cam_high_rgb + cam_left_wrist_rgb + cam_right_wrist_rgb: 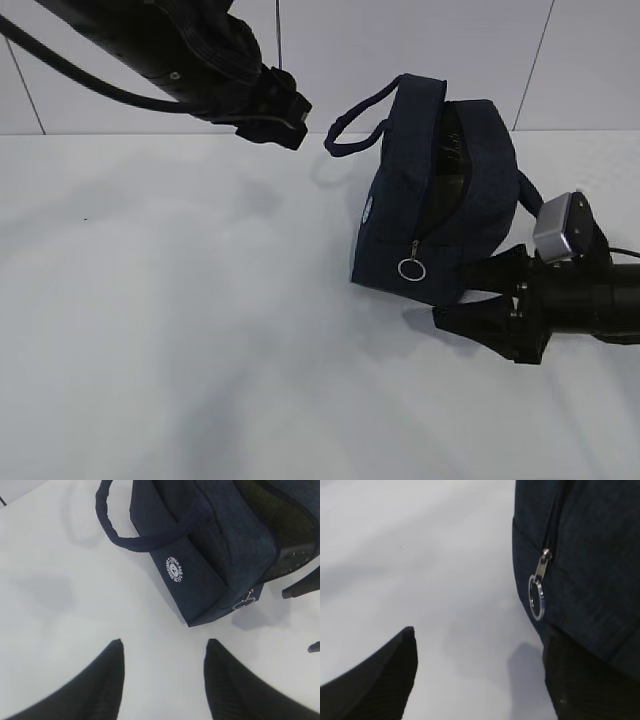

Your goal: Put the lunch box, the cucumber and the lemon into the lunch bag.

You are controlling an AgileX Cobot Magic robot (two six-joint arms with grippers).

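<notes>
the only marking is a small round white logo (174, 570) printed on the side panel of the boxy dark navy fabric lunch bag (210, 555). in the left wrist view it shows a ring of tiny white letters around a central emblem, but the letters are too small and blurred to read. in the exterior view the same logo (368, 209) is only a pale oval. no other text, number or sign shows.

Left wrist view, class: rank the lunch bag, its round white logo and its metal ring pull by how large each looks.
1. lunch bag
2. round white logo
3. metal ring pull, looking close in size to the logo, so that order is unsure
</notes>
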